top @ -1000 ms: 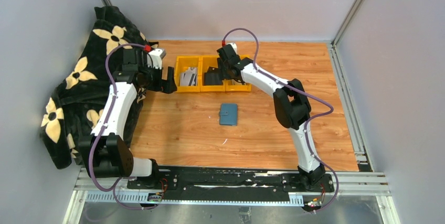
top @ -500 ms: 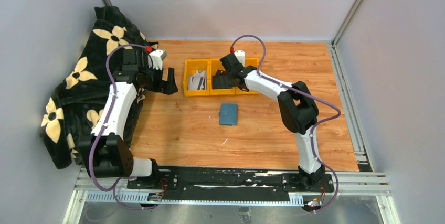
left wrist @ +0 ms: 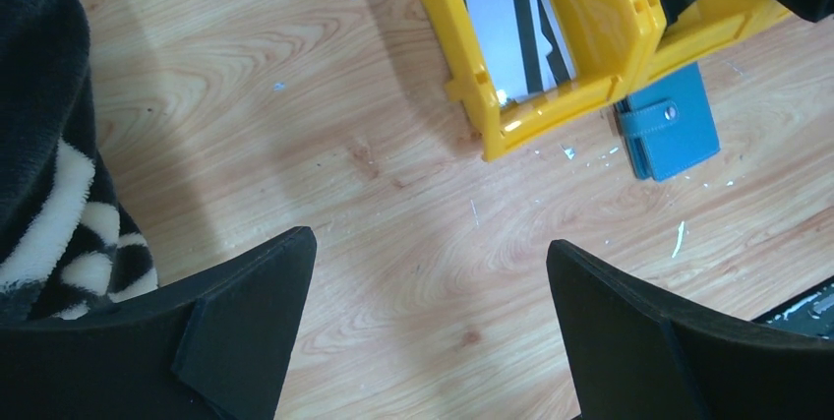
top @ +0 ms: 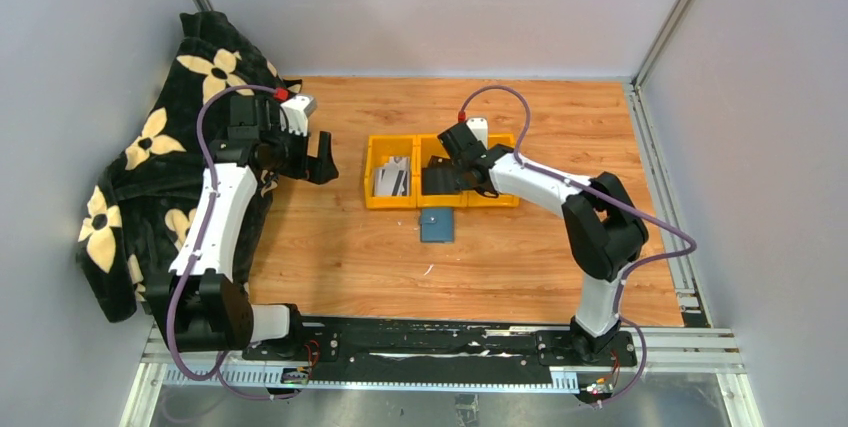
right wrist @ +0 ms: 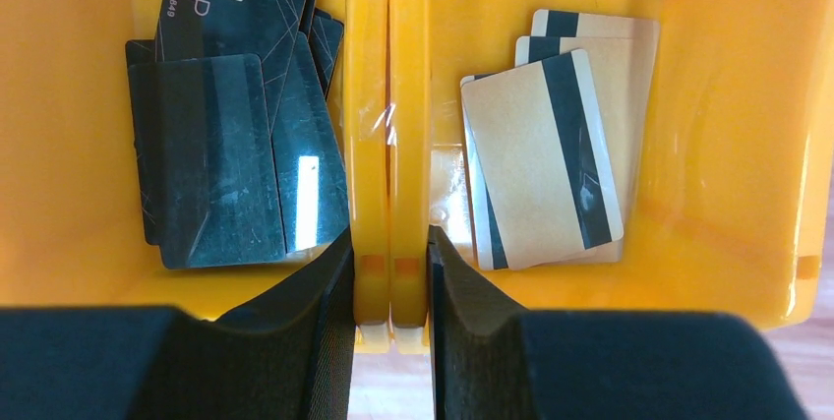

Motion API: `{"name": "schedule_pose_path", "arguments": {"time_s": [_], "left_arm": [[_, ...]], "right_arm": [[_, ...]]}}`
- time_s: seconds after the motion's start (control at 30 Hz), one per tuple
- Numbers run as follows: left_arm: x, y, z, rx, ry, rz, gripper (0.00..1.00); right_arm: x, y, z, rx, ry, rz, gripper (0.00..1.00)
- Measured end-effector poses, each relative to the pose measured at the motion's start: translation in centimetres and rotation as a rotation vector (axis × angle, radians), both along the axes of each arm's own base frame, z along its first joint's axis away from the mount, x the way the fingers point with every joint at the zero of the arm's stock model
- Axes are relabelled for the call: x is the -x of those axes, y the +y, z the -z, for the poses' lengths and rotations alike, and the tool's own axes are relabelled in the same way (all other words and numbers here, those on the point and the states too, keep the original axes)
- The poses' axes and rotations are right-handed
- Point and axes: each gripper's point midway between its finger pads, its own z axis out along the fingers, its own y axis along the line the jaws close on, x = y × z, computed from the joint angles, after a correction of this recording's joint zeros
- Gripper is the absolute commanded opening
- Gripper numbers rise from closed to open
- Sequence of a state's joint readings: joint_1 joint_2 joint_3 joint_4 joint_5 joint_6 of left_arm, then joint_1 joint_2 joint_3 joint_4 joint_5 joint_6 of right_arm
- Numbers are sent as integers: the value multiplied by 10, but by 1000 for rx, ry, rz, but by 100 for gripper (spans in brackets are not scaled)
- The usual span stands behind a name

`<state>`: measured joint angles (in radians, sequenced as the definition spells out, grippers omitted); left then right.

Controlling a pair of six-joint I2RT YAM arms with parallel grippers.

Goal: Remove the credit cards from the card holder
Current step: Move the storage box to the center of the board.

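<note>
The teal-blue card holder lies shut on the wooden table, its far edge against the yellow bins; it also shows in the left wrist view, snap tab up. My right gripper is shut on the two joined walls between two yellow bins. Dark credit cards lie in one bin, pale cards with dark stripes in the other. My left gripper is open and empty, above bare table left of the bins.
Three yellow bins stand in a row mid-table. A black blanket with cream flowers is heaped at the left edge, beside my left arm. Grey walls and metal rails enclose the table.
My right gripper has dragged the row of yellow bins to the right and nearer, up against the card holder. The left arm has barely moved.
</note>
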<state>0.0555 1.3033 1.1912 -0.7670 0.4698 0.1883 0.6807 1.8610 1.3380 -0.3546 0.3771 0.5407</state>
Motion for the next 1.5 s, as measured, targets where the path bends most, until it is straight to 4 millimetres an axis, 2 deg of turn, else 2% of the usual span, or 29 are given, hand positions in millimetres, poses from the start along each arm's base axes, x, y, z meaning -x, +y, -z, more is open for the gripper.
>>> {"name": "schedule_pose_path", "arguments": {"time_s": [0.17, 0.4, 0.5, 0.7, 0.73, 0.83, 0.87, 0.93, 1.0, 1.1, 1.2, 1.33, 1.4, 1.5], "left_arm": [[5, -2, -7, 5, -16, 8, 100], [11, -5, -15, 16, -36, 17, 100], [13, -5, -16, 18, -34, 16, 100], [19, -5, -16, 17, -19, 17, 100], [20, -5, -17, 16, -22, 18, 100], [21, -5, -20, 13, -34, 20, 100], [21, -5, -21, 12, -37, 21, 100], [22, -5, -20, 11, -38, 24, 100], [22, -5, -20, 10, -36, 25, 100], [24, -5, -19, 9, -29, 27, 100], [25, -5, -18, 8, -25, 29, 100], [26, -5, -18, 8, -21, 30, 100], [26, -5, -20, 8, -19, 31, 100], [26, -5, -23, 7, -25, 32, 100]], "right_arm": [[23, -15, -6, 0, 24, -5, 8], [36, -22, 0, -6, 38, 17, 8], [32, -17, 5, -2, 38, 17, 8], [1, 8, 2, -22, -5, 22, 11], [-1, 9, 2, -24, -8, 23, 16], [-1, 10, 2, -25, -11, 26, 53], [-1, 10, 2, -25, -13, 28, 62], [-1, 11, 2, -26, -21, 35, 77], [2, 11, 1, -21, -30, 40, 80], [16, 11, -7, -14, -46, 28, 81], [43, 17, -26, -29, -76, -3, 82], [86, 45, -41, -92, -95, -80, 83], [108, 62, -33, -113, -69, -120, 83], [122, 69, -12, -90, -21, -126, 84]]}}
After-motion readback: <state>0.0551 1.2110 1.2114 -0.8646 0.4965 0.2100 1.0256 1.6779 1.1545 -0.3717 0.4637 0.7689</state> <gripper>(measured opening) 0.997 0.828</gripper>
